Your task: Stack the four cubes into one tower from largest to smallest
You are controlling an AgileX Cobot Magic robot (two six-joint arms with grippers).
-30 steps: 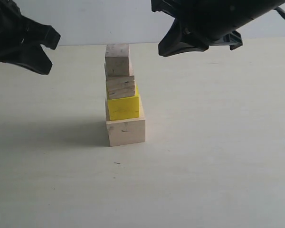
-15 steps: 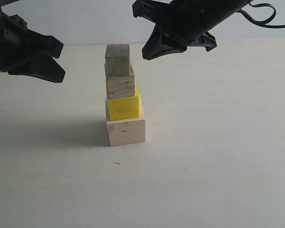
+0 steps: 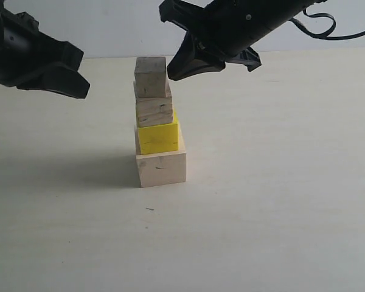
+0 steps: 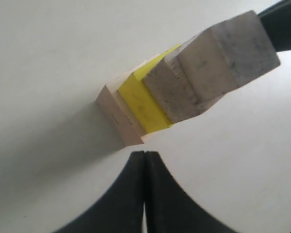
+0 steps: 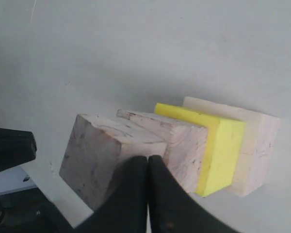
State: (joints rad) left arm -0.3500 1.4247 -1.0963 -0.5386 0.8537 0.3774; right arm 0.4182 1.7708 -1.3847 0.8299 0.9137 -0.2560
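Note:
The tower stands on the table in the exterior view: a big pale wood cube (image 3: 161, 168) at the base, a yellow cube (image 3: 158, 137), a grained wood cube (image 3: 154, 111) and a small wood cube (image 3: 151, 77) on top, each slightly offset. My left gripper (image 3: 79, 90) hovers to the tower's left, well apart from it, jaws shut and empty (image 4: 144, 154). My right gripper (image 3: 172, 74) hangs just right of the top cube, shut and empty (image 5: 148, 159); whether it touches the cube I cannot tell. The right wrist view shows all four cubes, with the top cube (image 5: 99, 155) nearest.
A plain pale table (image 3: 280, 201) surrounds the tower, with a pale wall (image 3: 109, 27) behind. A black cable (image 3: 328, 30) loops off the right arm. The tower's shadow falls to its left (image 3: 67, 167).
Both grippers have closed in on the tower: the right one moved left and down towards the top cube, the left one shifted right. The tower has not moved.

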